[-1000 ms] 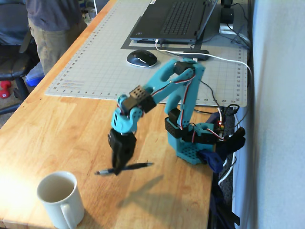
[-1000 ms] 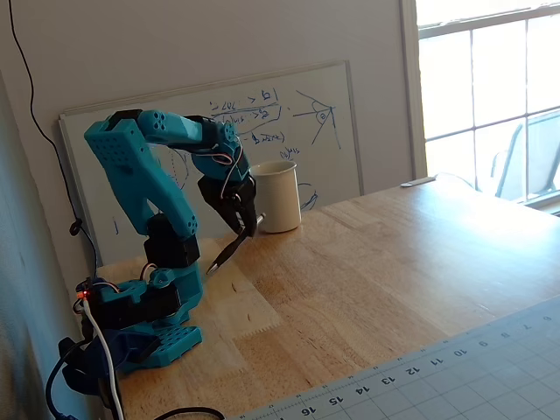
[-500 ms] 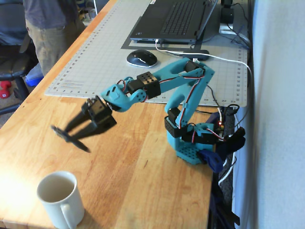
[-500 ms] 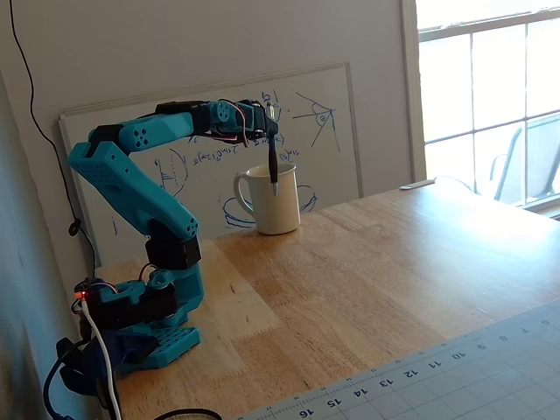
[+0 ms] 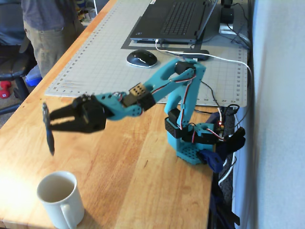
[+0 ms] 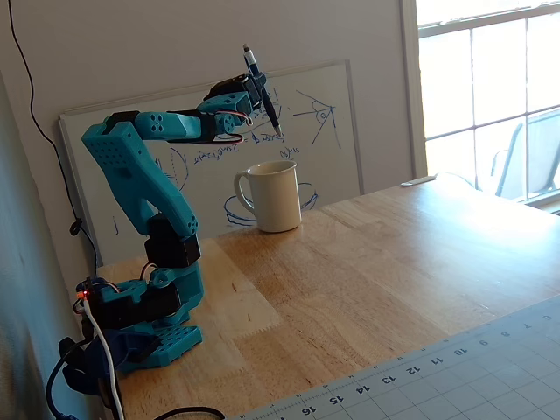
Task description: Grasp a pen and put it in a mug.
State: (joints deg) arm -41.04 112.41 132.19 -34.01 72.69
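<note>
The dark pen is held in the air, nearly upright and a little tilted, with my black gripper shut on its middle. The teal arm reaches out level to the left in a fixed view. The cream-white mug stands upright on the wooden table, below the pen and a little nearer the front edge, its handle to the lower right. In the other fixed view the pen slants above and slightly left of the mug, clear of its rim, and the gripper clamps it well above the mug.
A grey cutting mat carries a laptop and a mouse behind the arm. The arm's base and cables sit at the table's right edge. A person stands at the far left. A whiteboard leans behind the mug.
The gripper lifted the pen off the table and swung left toward the mug. The pen turned from lying flat to nearly upright and now sits higher above the mug.
</note>
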